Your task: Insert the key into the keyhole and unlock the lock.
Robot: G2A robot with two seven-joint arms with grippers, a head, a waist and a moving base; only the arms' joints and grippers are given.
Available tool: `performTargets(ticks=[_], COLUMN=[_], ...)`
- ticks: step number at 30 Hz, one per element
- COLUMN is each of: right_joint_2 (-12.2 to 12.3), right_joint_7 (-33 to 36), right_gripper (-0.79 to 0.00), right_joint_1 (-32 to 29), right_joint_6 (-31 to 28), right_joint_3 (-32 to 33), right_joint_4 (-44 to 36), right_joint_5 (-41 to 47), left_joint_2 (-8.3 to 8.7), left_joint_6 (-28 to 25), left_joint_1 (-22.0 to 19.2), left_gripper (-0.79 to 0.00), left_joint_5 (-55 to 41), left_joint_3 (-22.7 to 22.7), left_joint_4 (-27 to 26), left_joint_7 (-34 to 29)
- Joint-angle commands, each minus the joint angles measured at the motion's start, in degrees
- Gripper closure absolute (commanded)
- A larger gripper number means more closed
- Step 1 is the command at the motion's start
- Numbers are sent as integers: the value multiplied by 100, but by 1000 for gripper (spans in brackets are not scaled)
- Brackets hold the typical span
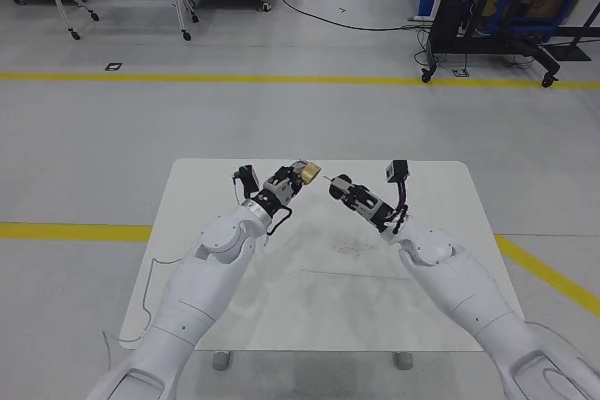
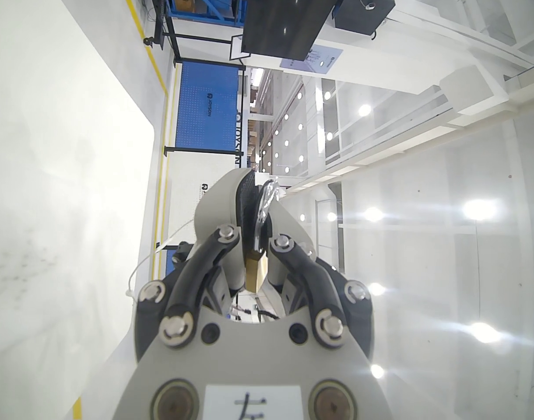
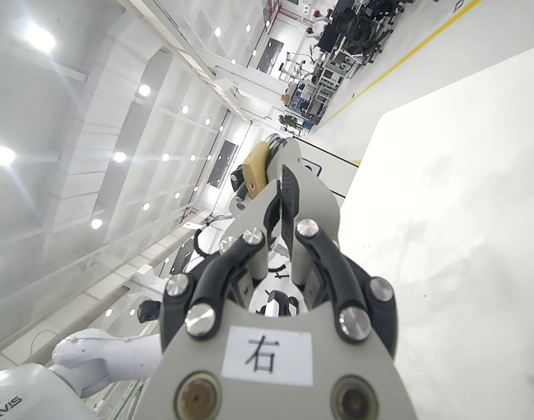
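Left claw (image 1: 298,178) is clamped on a small brass padlock (image 1: 309,172) with a silvery shackle, just above the top view's centre. Facing it, the right claw (image 1: 334,184) pinches a thin silvery key (image 1: 326,178); whether its tip touches the padlock I cannot tell. Both hang over the white rounded-corner table (image 1: 310,300) near its upper edge, with bare tabletop spreading below them.
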Motion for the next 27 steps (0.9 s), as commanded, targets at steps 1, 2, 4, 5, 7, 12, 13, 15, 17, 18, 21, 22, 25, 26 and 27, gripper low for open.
performTargets(ticks=[1, 2, 4, 5, 7, 12, 13, 15, 17, 18, 21, 22, 25, 26, 27], right_joint_2=[21, 27, 36, 40, 43, 36, 30, 13, -11, -24, -59, -69, -102, -107, -116], right_joint_7=[-213, -275, -343, -367, -385, -534, -559, -628, -695, -721, -782, -799, -940, -983, -1036], right_gripper=[0, 0, 0, 0, 0, 0, 0, 0, 0, 0, 0, 0, 0, 0, 0], right_joint_1=[-161, -237, -358, -414, -479, -605, -620, -629, -627, -626, -612, -609, -612, -612, -614], right_joint_6=[112, 152, 181, 161, 78, -55, -29, 53, 101, 115, 142, 155, 201, 215, 240], right_joint_3=[65, 101, 179, 226, 272, 371, 376, 382, 380, 380, 382, 382, 410, 422, 434], right_joint_4=[-272, -389, -549, -628, -713, -859, -876, -885, -892, -888, -870, -862, -842, -832, -825], right_joint_5=[-262, -284, -304, -348, -427, -819, -882, -972, -1024, -1028, -1092, -1127, -1225, -1252, -1300], left_joint_2=[-9, -12, -16, -16, -15, -24, -27, -33, -37, -38, -46, -48, -56, -57, -60], left_joint_6=[-70, -108, -162, -201, -248, -408, -392, -377, -361, -352, -351, -348, -343, -341, -341], left_joint_1=[-9, -8, -13, -19, -27, -17, -16, -16, -18, -21, -12, -10, -2, 0, 2], left_gripper=[0, 0, 0, 0, 0, 0, 0, 0, 0, 0, 0, 0, 0, 0, 0], left_joint_5=[31, 58, 155, 253, 404, 683, 721, 795, 883, 939, 1008, 1022, 1066, 1077, 1091], left_joint_3=[-6, -10, -9, -7, 2, 16, 26, 40, 56, 65, 65, 63, 57, 57, 57], left_joint_4=[-7, -2, 6, 10, 10, -3, -3, -9, -11, -11, -19, -19, -26, -25, -28], left_joint_7=[23, 34, 51, 73, 103, 198, 196, 189, 187, 183, 195, 194, 180, 178, 174])
